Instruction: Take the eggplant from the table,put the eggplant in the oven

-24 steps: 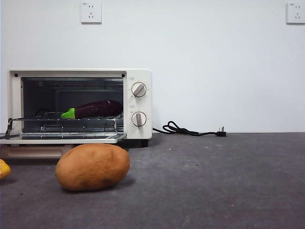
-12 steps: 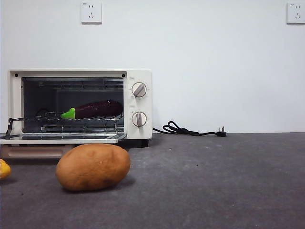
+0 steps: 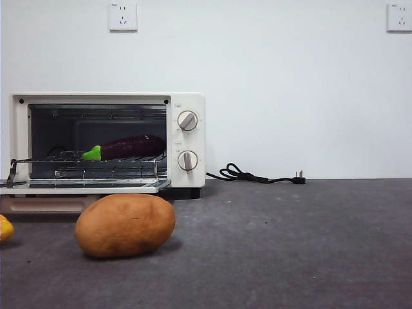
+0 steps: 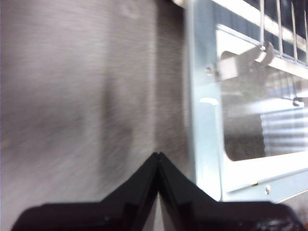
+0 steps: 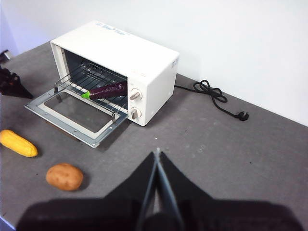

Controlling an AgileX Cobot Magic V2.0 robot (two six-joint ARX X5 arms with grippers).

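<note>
The dark purple eggplant (image 3: 129, 147) with its green stem cap lies on the wire rack inside the cream-white oven (image 3: 188, 103), whose glass door (image 3: 84, 188) hangs open and flat. The right wrist view shows the same eggplant (image 5: 107, 90) in the oven (image 5: 120, 45). My left gripper (image 4: 159, 155) is shut and empty, low over the table beside the open door (image 4: 204, 134); its view is blurred. It also shows as a dark tip (image 5: 10, 83) to the left of the oven. High above the table (image 3: 290, 244), my right gripper (image 5: 158, 153) is shut and empty.
A fat brown potato (image 3: 125, 225) sits on the table in front of the oven door. A yellow corn cob (image 5: 18, 143) lies further left. The oven's black power cord (image 3: 254, 176) trails along the wall to the right.
</note>
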